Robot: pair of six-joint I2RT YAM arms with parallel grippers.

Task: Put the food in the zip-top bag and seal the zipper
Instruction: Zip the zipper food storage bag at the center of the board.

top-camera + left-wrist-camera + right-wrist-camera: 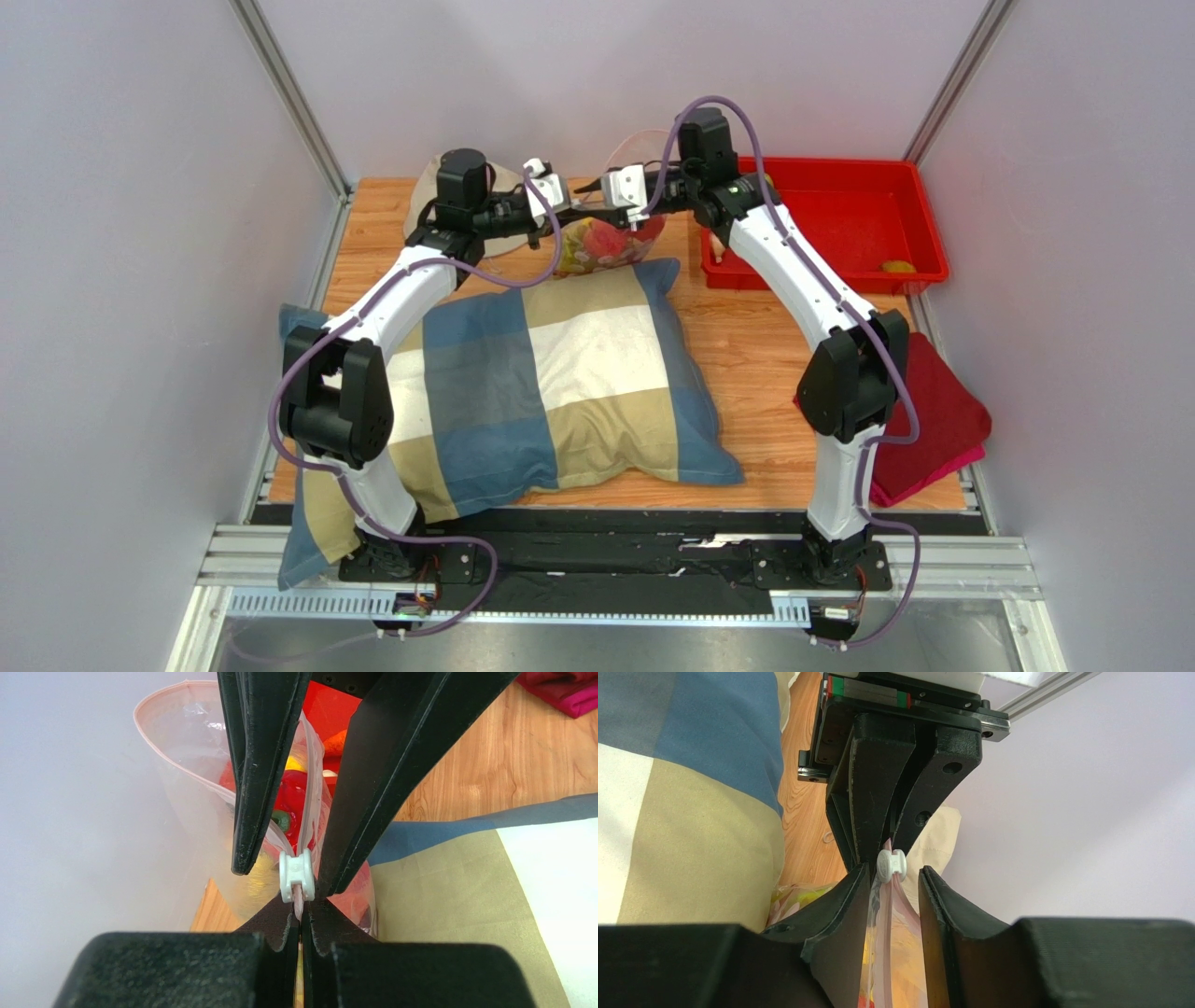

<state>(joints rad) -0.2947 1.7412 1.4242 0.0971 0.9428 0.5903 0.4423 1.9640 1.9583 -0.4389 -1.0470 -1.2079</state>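
zip-top bag [184,763] crinkly, clear; left claw [303,913] clenched on zipper [311,791]; right claw [894,882] released astride

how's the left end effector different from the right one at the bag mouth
The left end effector is shut, pinching the zipper strip right beside the white slider; the right end effector has its fingers apart, flanking that slider, though whether they press it is unclear. The left reaches in from the zip-top bag's left, the right from the red tray side. Both are black, two-fingered, meeting at its mouth.
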